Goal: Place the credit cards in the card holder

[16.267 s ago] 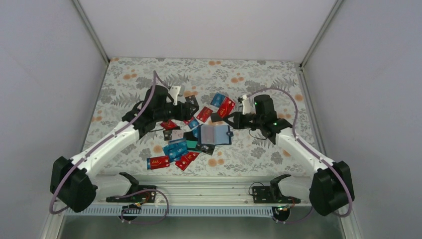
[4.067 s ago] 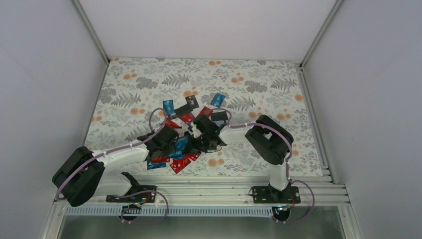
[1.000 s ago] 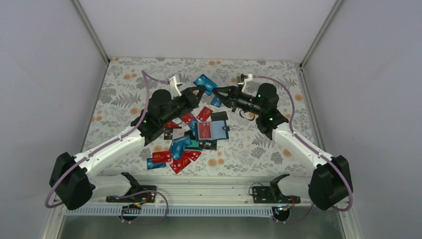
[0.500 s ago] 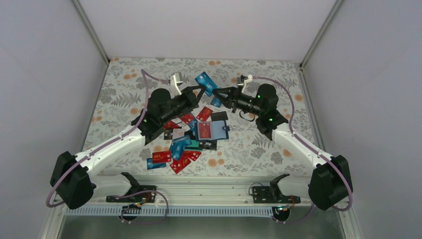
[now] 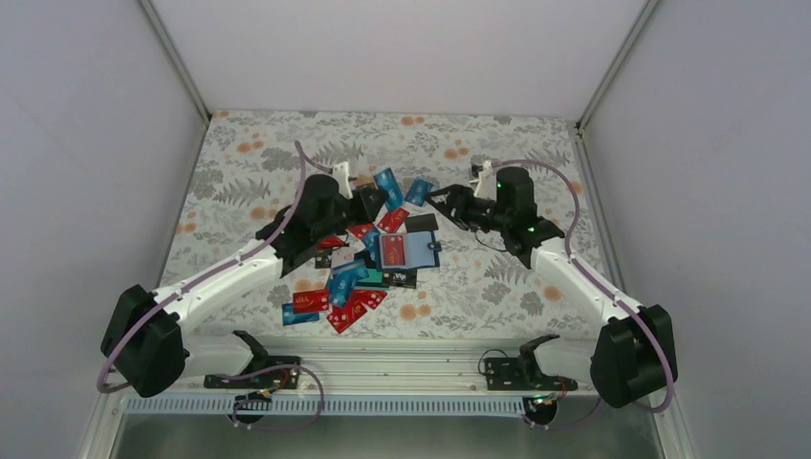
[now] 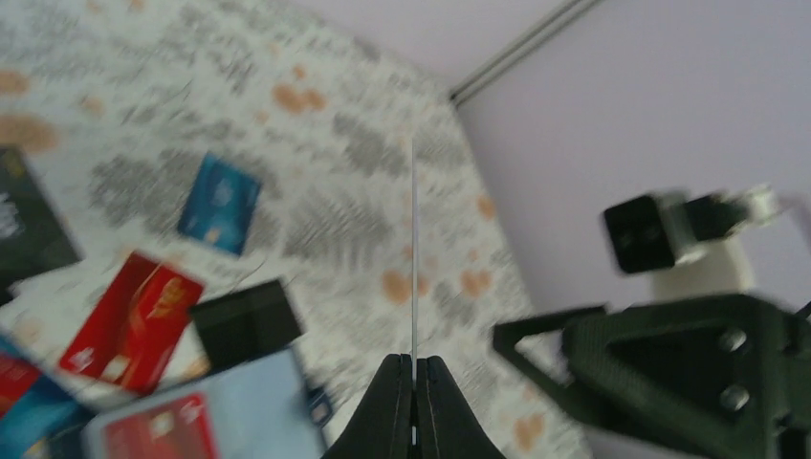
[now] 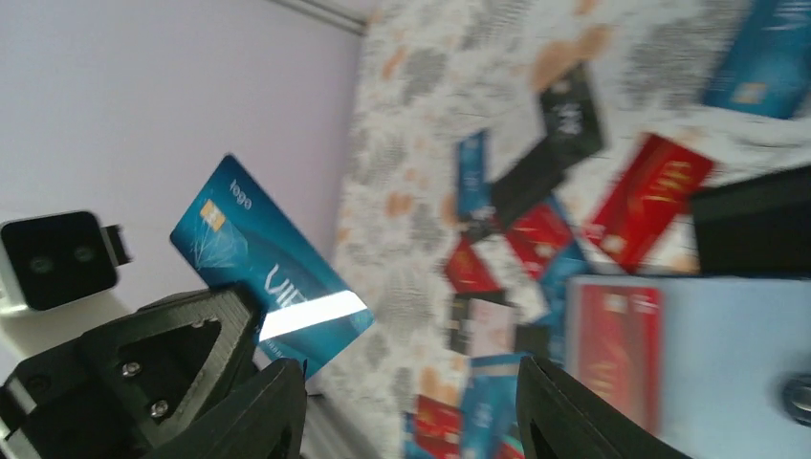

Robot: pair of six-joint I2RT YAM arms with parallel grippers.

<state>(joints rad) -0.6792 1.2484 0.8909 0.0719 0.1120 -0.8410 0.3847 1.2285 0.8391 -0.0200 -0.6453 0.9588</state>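
Observation:
My left gripper is shut on a blue credit card, lifted above the table behind the pile. In the left wrist view that card shows edge-on as a thin line between the closed jaws. The right gripper stands open just right of it, holding nothing. In the right wrist view its fingers are spread wide and the blue card sits apart from them. The card holder lies open on the table, light blue inside, with a red card in it.
Several red, blue and black cards lie scattered left of and in front of the holder. A blue card, a red card and a black card lie behind it. The floral tablecloth is walled by grey panels.
Both grippers held the blue card between them; the right one has let go and opened, drawing back right. The left gripper has come down and nearer with the card.

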